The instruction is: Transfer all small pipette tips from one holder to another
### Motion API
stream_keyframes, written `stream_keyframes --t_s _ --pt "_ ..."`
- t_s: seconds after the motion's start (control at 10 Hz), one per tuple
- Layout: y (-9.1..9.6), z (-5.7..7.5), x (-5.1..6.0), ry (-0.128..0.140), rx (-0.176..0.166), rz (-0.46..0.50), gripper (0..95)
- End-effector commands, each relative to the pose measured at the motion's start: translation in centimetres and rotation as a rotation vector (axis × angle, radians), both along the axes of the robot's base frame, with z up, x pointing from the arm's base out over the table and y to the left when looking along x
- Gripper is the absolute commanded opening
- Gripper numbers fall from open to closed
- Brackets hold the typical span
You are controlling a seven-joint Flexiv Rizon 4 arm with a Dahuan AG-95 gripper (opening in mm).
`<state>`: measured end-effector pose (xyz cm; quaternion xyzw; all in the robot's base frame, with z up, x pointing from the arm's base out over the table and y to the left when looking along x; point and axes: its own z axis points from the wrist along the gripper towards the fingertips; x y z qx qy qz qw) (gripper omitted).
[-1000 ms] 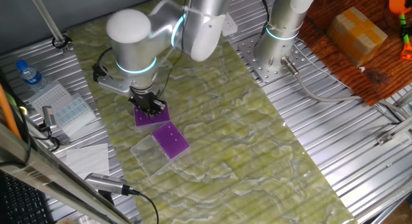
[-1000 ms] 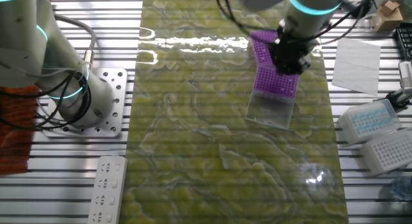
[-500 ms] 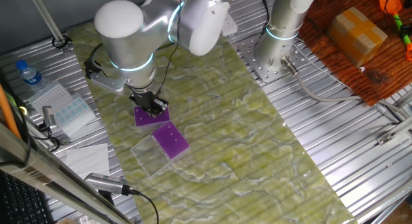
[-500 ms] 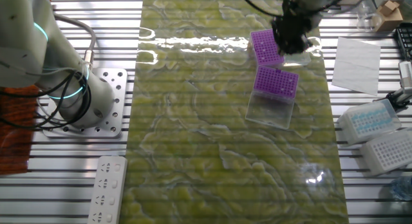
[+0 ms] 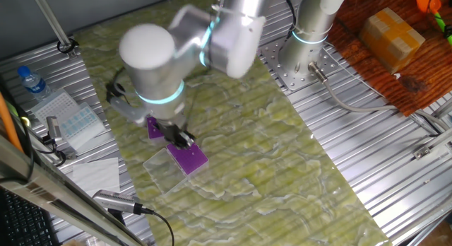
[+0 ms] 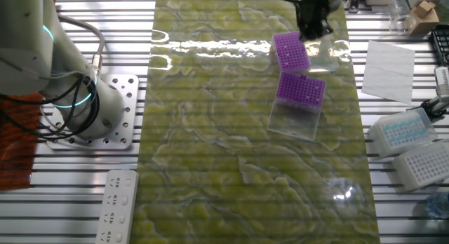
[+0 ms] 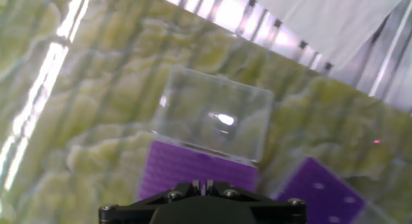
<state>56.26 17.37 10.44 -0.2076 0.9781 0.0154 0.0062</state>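
Observation:
Two purple holders lie on the green mat, one [image 6: 290, 52] farther back and one [image 6: 302, 88] next to a clear lid [image 6: 295, 120]. My gripper [image 6: 313, 25] hangs above the farther holder's right edge. In the one fixed view the gripper [image 5: 180, 137] is blurred over the holder [image 5: 188, 158], with the other holder [image 5: 153, 127] half hidden behind the arm. In the hand view the gripper [image 7: 207, 184] is shut to a thin slit over a purple holder [image 7: 187, 167]. Small pipette tips [image 7: 320, 185] show as pale specks on the right holder. Whether a tip sits between the fingers is hidden.
White tip boxes [image 6: 403, 130] [image 6: 424, 165] and a paper sheet [image 6: 388, 62] lie right of the mat. A water bottle [image 5: 32, 82] stands at the left. A second arm's base [image 6: 77, 97], a power strip [image 6: 119, 202] and a yellow box [image 5: 392, 30] sit on the ribbed table.
The gripper has risen off the holders and shifted over them. The arm is blurred with motion. Both holders and the lid have stayed put.

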Motion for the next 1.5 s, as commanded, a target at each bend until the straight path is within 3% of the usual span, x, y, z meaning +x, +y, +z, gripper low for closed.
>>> stream_keyframes --t_s 0.1,0.5,1.5 --pt "1.3 -1.1 -0.8 -0.008 0.001 -0.036 0.0" --pt "2.7 -2.1 -1.1 -0.02 -0.002 -0.055 0.0" --pt "3.6 -2.8 -1.6 -0.029 0.003 -0.086 0.0"
